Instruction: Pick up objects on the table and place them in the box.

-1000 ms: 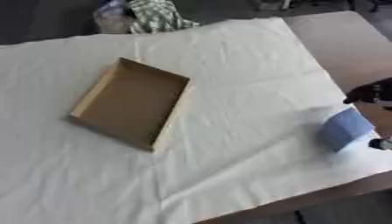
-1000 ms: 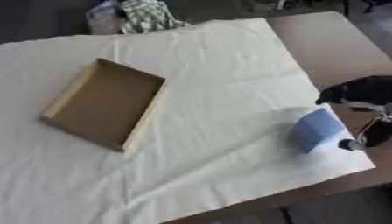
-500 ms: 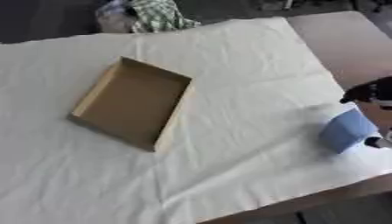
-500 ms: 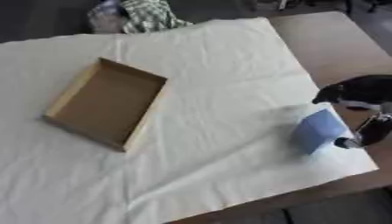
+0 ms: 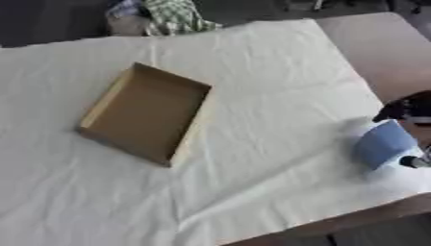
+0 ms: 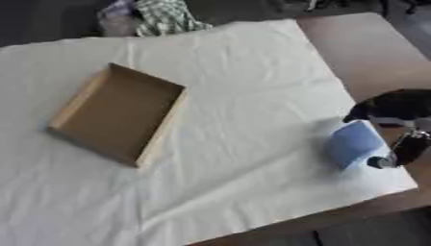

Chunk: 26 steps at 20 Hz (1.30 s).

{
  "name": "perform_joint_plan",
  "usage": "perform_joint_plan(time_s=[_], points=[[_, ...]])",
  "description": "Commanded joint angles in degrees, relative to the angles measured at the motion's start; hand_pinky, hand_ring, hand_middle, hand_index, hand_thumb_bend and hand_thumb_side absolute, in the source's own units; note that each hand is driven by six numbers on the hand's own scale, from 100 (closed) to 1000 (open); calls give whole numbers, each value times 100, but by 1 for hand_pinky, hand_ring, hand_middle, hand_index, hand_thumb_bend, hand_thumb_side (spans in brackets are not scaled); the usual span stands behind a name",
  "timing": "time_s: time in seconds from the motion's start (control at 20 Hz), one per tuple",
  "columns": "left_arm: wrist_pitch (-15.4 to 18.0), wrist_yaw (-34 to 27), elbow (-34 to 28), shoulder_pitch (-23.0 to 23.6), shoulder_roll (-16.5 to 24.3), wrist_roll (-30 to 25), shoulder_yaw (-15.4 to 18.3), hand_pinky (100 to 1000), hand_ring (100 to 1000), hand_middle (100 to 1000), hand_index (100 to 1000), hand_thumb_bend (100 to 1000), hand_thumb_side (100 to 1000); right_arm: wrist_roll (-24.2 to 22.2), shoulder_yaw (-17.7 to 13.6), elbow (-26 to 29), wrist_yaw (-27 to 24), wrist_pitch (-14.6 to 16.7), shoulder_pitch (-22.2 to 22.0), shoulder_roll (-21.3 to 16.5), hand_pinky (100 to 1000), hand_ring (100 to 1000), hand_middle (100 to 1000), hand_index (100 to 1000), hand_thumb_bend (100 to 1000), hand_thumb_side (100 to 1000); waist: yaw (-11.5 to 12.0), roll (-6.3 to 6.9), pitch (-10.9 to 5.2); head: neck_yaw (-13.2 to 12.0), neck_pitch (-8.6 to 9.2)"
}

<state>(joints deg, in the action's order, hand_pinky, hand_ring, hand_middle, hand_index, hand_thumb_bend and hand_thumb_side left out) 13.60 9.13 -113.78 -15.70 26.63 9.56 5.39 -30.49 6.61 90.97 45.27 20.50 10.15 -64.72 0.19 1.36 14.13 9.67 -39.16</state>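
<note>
I see my right hand point(image 6: 396, 125) at about four o'clock on the white cloth point(image 6: 244, 96), its fingers open around a blue object point(image 6: 353, 144) near the table's point(image 6: 353, 43) right edge. The open cardboard box point(image 6: 118, 113) lies well apart at nine o'clock. Checked fabric point(image 6: 164, 17) sits at twelve.

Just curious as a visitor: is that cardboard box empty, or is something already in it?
Empty: the box shows only bare brown floor; the blue object sits outside it.
</note>
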Motion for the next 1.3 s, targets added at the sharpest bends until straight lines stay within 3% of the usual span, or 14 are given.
perform_joint_plan(time_s=[0.05, 0.25, 0.55, 0.6, 0.85, 1.3], points=[[1, -39, -81, -78, 83, -33, 8, 640, 654, 549, 729, 404, 630, 36, -48, 8, -28, 53, 91, -127, 862, 867, 824, 879, 367, 435, 13, -13, -71, 10, 40], [-6, -53, -81, -84, 70, -50, -1, 640, 654, 549, 729, 400, 631, 364, -69, 31, -3, 24, 155, -104, 832, 814, 703, 781, 362, 431, 20, -24, -72, 12, 37], [-13, -60, -81, -84, 55, -105, -11, 639, 654, 548, 727, 397, 636, 678, 32, -140, 229, 55, 222, -72, 824, 795, 678, 761, 406, 398, 48, -34, -71, 20, 63], [-13, -63, -81, -83, 52, -106, -9, 639, 654, 548, 725, 396, 637, 688, 48, -166, 249, 73, 226, -67, 816, 767, 625, 722, 412, 389, 52, -36, -70, 21, 64], [-25, -66, -81, -64, 43, -109, 1, 638, 655, 548, 725, 393, 640, 806, -21, -143, 128, 51, 254, -21, 804, 731, 577, 676, 359, 364, 45, -46, -72, -13, 47], [-50, -96, -81, -69, 31, -154, -23, 637, 656, 548, 724, 389, 642, 641, -230, 304, -535, -188, 503, -15, 794, 701, 562, 668, 305, 158, 48, -87, -103, -51, 38]])
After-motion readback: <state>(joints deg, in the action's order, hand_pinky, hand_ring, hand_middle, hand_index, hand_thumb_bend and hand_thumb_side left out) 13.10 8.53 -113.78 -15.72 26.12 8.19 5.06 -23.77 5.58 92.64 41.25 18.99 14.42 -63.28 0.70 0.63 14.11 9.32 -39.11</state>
